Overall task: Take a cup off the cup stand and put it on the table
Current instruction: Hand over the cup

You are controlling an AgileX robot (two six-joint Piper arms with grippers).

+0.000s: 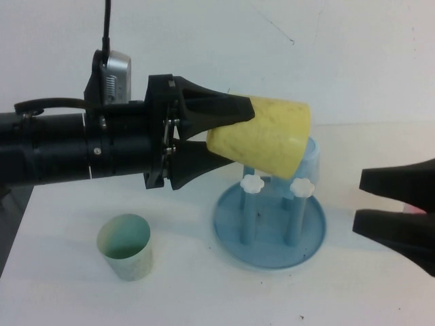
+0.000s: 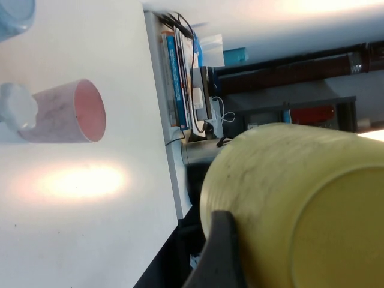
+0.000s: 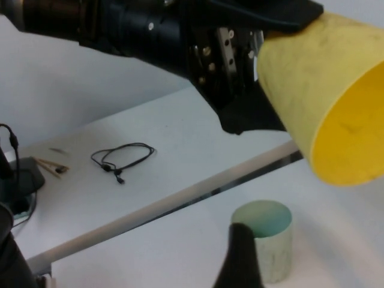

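Note:
My left gripper [image 1: 234, 136] is shut on the yellow cup [image 1: 265, 139] and holds it on its side in the air, above and just left of the blue cup stand [image 1: 272, 252], mouth toward the right. The cup fills the left wrist view [image 2: 288, 198] beside one black finger [image 2: 222, 252]. In the right wrist view the cup [image 3: 318, 102] shows its open mouth. Two white-knobbed pegs [image 1: 252, 184] stand free. My right gripper [image 1: 363, 202] is open and empty, at the right of the stand above the white table [image 1: 170, 285].
A light blue cup [image 1: 311, 163] sits on a back peg of the stand, behind the yellow cup. A pale green cup [image 1: 126, 246] stands upright on the table at the front left. A pink cup [image 2: 66, 111] stands upright on the table.

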